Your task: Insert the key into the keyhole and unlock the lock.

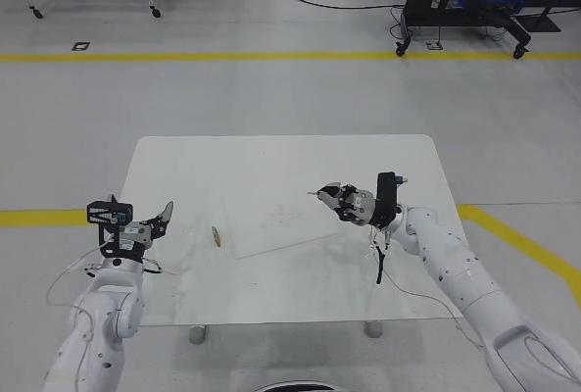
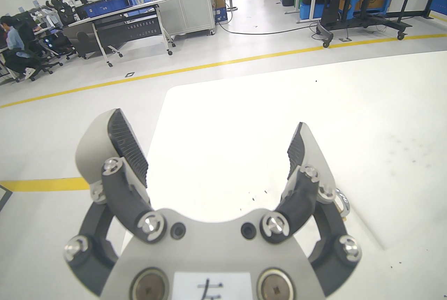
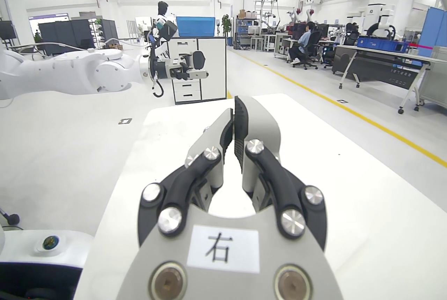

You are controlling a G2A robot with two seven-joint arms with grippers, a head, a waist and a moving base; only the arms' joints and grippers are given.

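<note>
A small brass-coloured lock [image 1: 216,235] lies on the white table [image 1: 270,167], left of centre. Its silver shackle [image 2: 342,202] peeks out beside one finger of my left gripper. The left gripper [image 1: 160,216] [image 2: 209,147] hovers at the table's left edge, a short way left of the lock, open with nothing between its fingers. My right gripper [image 1: 327,194] [image 3: 233,119] is above the table right of centre, fingers pressed together. A thin key tip [image 1: 313,193] sticks out of them toward the left, and a silvery bit of the lock [image 3: 206,130] shows beside one finger.
A black cable [image 1: 380,265] hangs from the right forearm over the table's right part. The left arm's gripper [image 3: 193,69] shows far off in the right wrist view. Bare tabletop lies between the lock and the right gripper.
</note>
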